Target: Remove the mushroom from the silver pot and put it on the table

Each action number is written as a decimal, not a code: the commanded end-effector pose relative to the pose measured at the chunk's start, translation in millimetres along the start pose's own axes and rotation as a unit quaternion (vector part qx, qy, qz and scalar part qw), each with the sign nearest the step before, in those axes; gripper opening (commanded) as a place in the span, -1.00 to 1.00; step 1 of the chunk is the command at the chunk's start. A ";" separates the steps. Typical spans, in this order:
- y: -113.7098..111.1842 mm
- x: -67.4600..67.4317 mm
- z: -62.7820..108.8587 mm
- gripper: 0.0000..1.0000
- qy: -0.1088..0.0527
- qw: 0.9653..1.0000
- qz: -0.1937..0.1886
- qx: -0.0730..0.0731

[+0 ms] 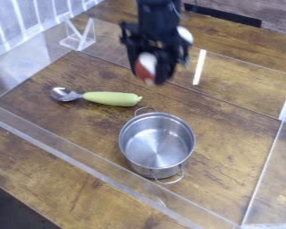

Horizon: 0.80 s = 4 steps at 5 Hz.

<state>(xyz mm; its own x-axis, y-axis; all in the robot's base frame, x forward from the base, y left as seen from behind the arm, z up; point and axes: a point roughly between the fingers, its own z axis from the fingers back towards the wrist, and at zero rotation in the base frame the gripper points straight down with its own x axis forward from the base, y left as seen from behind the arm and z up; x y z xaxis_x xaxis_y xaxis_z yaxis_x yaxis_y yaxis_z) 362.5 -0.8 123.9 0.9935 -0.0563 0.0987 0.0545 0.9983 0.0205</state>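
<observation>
My gripper [149, 67] hangs high above the table [62, 125], behind and above the silver pot [157, 145]. It is shut on the mushroom [148, 65], whose red-brown cap and white stem show blurred between the black fingers. The pot stands empty at the front middle of the table, its loop handles at the rim. The gripper and mushroom are well clear of the pot, about over the far side of the walled area.
A spoon [97, 97] with a yellow-green handle lies left of the pot. Clear acrylic walls [74, 156] edge the work area at front, left and right. A small clear stand [76, 36] sits at the back left.
</observation>
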 end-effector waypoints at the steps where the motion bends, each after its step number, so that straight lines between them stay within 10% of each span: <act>1: 32.1 7.6 15.9 -1.00 -0.033 0.999 0.023 0.008; 4: 53.3 14.0 -24.8 -1.00 -0.009 0.999 0.047 0.009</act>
<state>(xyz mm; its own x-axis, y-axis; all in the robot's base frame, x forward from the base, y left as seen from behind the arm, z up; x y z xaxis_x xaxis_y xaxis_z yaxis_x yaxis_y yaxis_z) 373.3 42.1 77.8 0.9991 0.0178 0.0384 -0.0185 0.9996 0.0189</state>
